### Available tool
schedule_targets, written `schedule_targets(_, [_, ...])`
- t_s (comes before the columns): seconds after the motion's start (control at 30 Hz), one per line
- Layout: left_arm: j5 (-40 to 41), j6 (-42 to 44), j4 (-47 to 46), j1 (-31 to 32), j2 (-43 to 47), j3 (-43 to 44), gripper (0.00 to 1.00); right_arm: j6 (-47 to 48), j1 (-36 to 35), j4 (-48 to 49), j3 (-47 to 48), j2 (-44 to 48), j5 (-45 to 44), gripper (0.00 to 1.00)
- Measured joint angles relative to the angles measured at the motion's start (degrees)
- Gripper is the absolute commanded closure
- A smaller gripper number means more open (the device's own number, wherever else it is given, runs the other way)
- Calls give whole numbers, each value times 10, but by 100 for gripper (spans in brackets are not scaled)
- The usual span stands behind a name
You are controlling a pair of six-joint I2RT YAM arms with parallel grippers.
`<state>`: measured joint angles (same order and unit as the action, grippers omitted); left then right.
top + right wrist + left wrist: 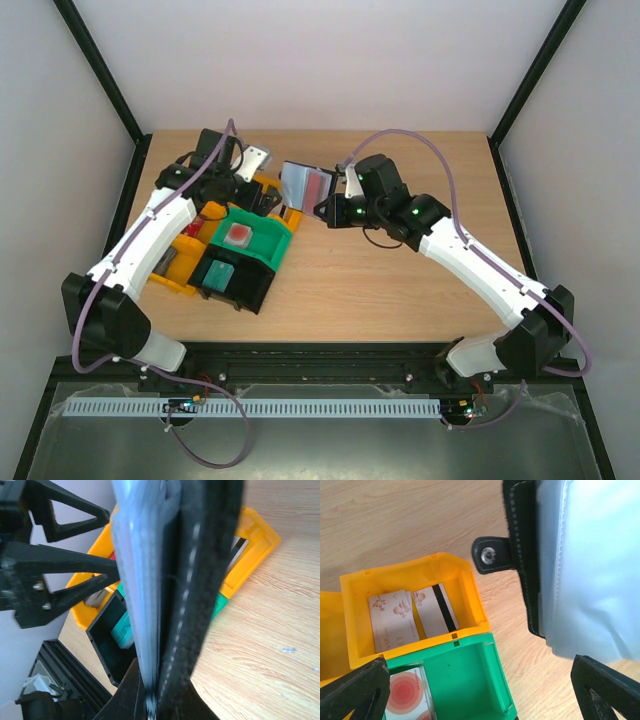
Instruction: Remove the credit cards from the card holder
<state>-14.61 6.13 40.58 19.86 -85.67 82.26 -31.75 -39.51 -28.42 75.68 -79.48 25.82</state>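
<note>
My right gripper (335,195) is shut on the black card holder (303,184) and holds it open above the table, with something red showing through its clear pocket (320,185). In the right wrist view the holder (200,580) stands edge-on between the shut fingers of that gripper (155,700). My left gripper (262,190) is open and empty just left of the holder. In the left wrist view it (480,695) hangs over the bins, with the holder (570,565) at upper right. Two pale pink cards (395,620) lie in the yellow bin (470,590). A red-circled box (407,697) lies in the green bin (470,680).
The yellow bin (190,250), green bin (270,245) and a black bin (245,295) holding a teal block (218,274) sit clustered at the left of the wooden table (400,290). Black frame posts stand at the table's corners.
</note>
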Motion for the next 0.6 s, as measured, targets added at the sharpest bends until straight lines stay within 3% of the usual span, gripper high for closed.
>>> schedule_targets(0.3, [-178, 109, 59, -28, 83, 0, 1, 74, 0, -53, 14, 5, 8, 98])
schedule_targets(0.43, [-247, 110, 59, -29, 122, 3, 1, 127, 0, -49, 10, 36, 74, 98])
schedule_targets(0.6, [-274, 103, 56, -28, 118, 7, 1, 164, 0, 26, -45, 118, 196, 98])
